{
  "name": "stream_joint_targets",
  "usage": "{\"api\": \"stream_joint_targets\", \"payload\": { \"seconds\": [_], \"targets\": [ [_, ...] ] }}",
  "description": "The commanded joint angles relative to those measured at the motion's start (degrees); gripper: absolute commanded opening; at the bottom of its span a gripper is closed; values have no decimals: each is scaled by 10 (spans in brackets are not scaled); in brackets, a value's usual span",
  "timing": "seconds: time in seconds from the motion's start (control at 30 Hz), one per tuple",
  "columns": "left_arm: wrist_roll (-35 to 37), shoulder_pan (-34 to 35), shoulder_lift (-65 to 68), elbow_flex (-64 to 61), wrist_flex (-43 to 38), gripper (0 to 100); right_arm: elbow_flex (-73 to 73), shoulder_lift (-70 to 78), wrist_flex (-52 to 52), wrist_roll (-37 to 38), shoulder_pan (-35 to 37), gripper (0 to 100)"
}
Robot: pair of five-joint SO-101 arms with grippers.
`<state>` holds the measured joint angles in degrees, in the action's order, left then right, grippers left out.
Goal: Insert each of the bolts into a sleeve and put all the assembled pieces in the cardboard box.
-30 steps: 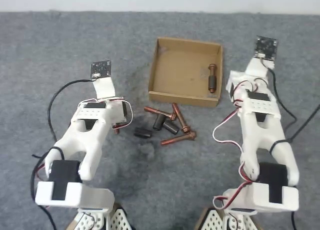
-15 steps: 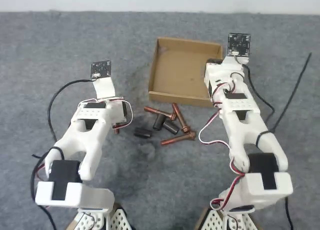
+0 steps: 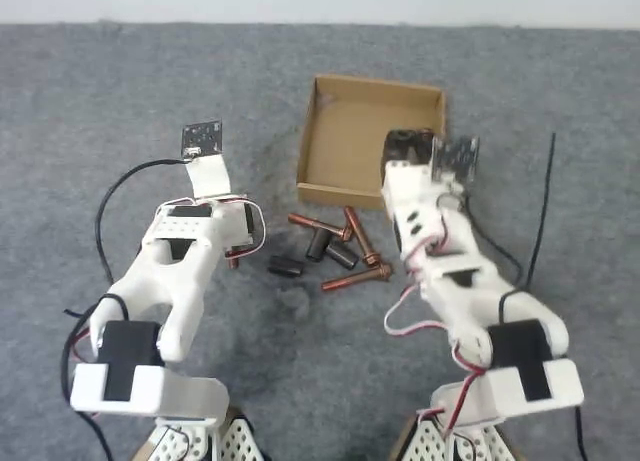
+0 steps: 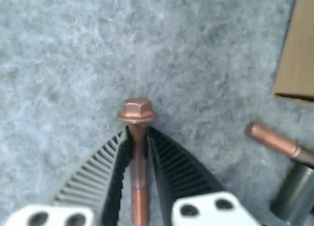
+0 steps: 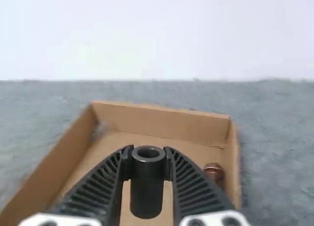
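Note:
My left gripper [image 4: 137, 132] is shut on a copper bolt [image 4: 137, 111], its hex head sticking out past the fingertips just above the grey carpet. From above, this gripper [image 3: 235, 256] sits left of the loose pile. My right gripper [image 5: 147, 151] is shut on a black sleeve [image 5: 147, 182], held raised over the cardboard box [image 5: 162, 119]. A copper bolt head [image 5: 213, 171] lies inside the box beside it. In the high view the right gripper [image 3: 408, 146] hangs over the right part of the box [image 3: 340, 194].
Three loose bolts [image 3: 318, 224] [image 3: 358, 233] [image 3: 356, 277] and three black sleeves [image 3: 318, 243] [image 3: 342, 253] [image 3: 284, 266] lie on the carpet in front of the box. A bolt [image 4: 274, 141], a sleeve [image 4: 294, 189] and the box corner [image 4: 297, 54] lie near my left gripper.
The right arm has swung left from beside the box's right wall to above its right front part. The left arm has kept still.

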<state>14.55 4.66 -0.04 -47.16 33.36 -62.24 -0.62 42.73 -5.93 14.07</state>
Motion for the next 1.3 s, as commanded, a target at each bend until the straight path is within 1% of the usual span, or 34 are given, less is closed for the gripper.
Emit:
{"api": "stream_joint_targets", "payload": {
  "seconds": [0.0, 0.27, 0.47, 0.63, 0.77, 0.83, 1.07, 1.17, 1.27],
  "targets": [
    [-11, 4, -38, 2, -13, 12, -61, -68, 87, 11, 16, 24],
    [-11, 4, -38, 2, -13, 12, -242, -137, 220, 11, 61, 24],
    [-11, 4, -38, 2, -13, 12, -334, -165, 285, 11, 138, 24],
    [-11, 4, -38, 4, -14, 12, -333, -167, 262, 8, 151, 24],
    [-6, 0, -44, 2, -72, 12, -332, -167, 255, 6, 160, 24],
    [-6, -6, -51, 6, -85, 12, -332, -166, 255, 6, 168, 24],
    [-6, -37, -183, 2, -119, 13, -333, -145, 231, 8, 171, 24],
    [-6, -66, -236, 2, -128, 13, -332, -129, 231, 8, 175, 24],
    [-6, -102, -279, 2, -139, 13, -333, -116, 232, 9, 196, 24]
  ]
}}
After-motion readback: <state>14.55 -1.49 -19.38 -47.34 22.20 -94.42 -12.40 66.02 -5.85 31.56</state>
